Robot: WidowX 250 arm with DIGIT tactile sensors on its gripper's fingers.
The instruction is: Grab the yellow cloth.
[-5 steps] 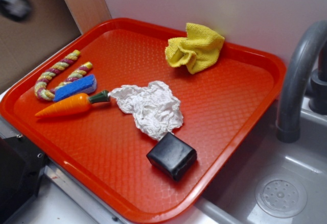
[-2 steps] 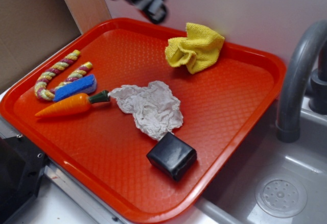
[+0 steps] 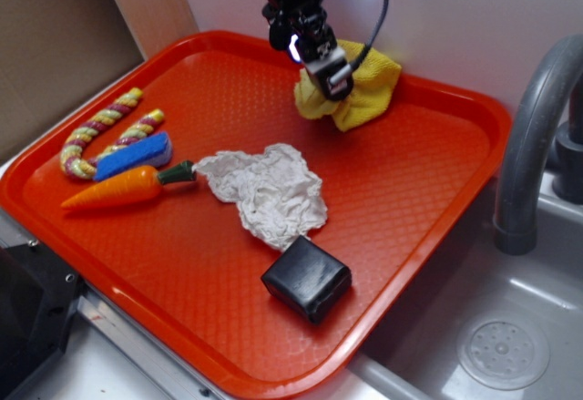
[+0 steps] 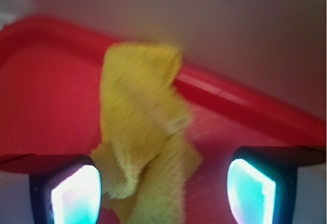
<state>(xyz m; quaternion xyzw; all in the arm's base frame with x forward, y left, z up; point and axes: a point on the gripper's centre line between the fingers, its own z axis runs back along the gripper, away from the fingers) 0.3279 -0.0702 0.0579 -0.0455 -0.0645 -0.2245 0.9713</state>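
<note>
The yellow cloth (image 3: 364, 86) lies bunched at the far edge of the red tray (image 3: 428, 190), close to the white wall. My gripper (image 3: 321, 61) hangs over the cloth's left part, pointing down, and covers some of it. In the wrist view the yellow cloth (image 4: 140, 132) runs between my two wide-apart fingers, nearer the left pad (image 4: 76, 196) than the right pad (image 4: 251, 191). The gripper (image 4: 163, 193) is open, and I cannot tell whether a pad touches the cloth.
On the tray lie a white crumpled wad (image 3: 269, 190), a black block (image 3: 307, 278), a toy carrot (image 3: 127, 187), a blue sponge (image 3: 134, 157) and a braided rope (image 3: 102, 129). A grey faucet (image 3: 533, 145) and sink (image 3: 501, 345) stand at the right. The tray's far rim (image 4: 240, 101) meets the wall.
The arm has swung in from the upper left and come down over the yellow cloth. The cloth and the other things on the tray have not moved.
</note>
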